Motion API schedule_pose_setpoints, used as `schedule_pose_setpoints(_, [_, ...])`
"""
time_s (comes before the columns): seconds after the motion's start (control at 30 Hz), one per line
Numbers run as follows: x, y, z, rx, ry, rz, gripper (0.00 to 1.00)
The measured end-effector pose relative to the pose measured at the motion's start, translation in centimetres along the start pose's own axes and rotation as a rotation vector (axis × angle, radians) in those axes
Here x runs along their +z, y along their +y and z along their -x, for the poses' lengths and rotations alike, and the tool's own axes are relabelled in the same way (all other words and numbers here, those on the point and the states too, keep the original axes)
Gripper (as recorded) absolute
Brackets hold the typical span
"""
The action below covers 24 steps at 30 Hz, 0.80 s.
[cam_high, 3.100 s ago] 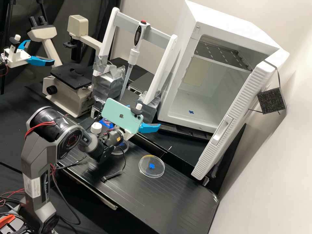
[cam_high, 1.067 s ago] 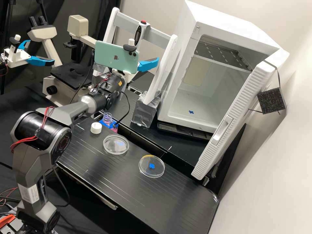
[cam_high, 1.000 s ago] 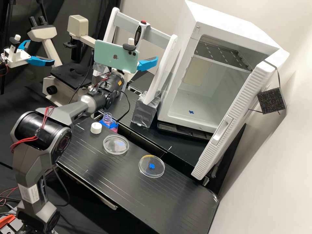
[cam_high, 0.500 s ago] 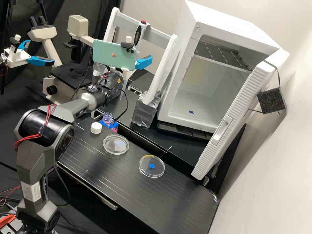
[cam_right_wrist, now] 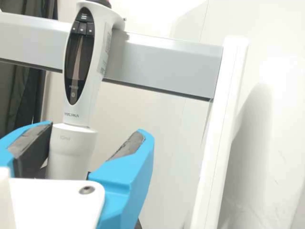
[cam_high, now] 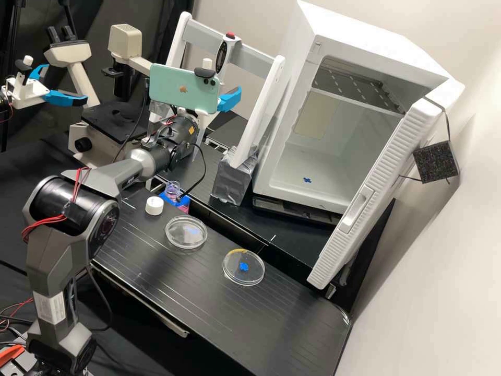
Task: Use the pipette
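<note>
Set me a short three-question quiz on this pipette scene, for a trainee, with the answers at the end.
1. Where does the white pipette with a dark oval display hang?
a) At the flat grey crossbar of the white upright rack
b) Inside the white cabinet
c) Over the microscope stage

2. True or false: the bright blue fingers stand apart, one on each side of the pipette.

3. How many clear, round, shallow dishes lie on the black bench?

Key: 1. a; 2. true; 3. two

The dark grey arm (cam_high: 49, 261) has red cables (cam_high: 46, 221).
</note>
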Motion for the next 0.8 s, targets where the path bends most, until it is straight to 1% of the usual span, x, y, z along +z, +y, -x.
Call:
schedule_pose_setpoints(0.17, [-0.1, -0.1, 0.0, -0.003, 0.004, 0.029, 0.00])
schedule_pose_setpoints(0.37, [-0.4, -0.1, -0.1, -0.006, 0.001, 0.013, 0.00])
schedule_pose_setpoints(0.4, [-0.5, -0.1, -0.1, -0.007, 0.002, 0.018, 0.00])
schedule_pose_setpoints(0.5, [-0.6, -0.2, -0.1, -0.007, 0.001, 0.018, 0.00])
schedule_pose_setpoints(0.53, [-0.7, -0.3, -0.1, -0.007, 0.002, 0.023, 0.00])
schedule_pose_setpoints(0.57, [-0.8, -0.2, -0.1, -0.005, 0.003, 0.019, 0.00])
schedule_pose_setpoints(0.63, [-0.9, -0.3, -0.1, -0.007, 0.005, 0.025, 0.00])
schedule_pose_setpoints(0.8, [-1.1, -0.4, -0.1, -0.010, 0.004, 0.011, 0.00])
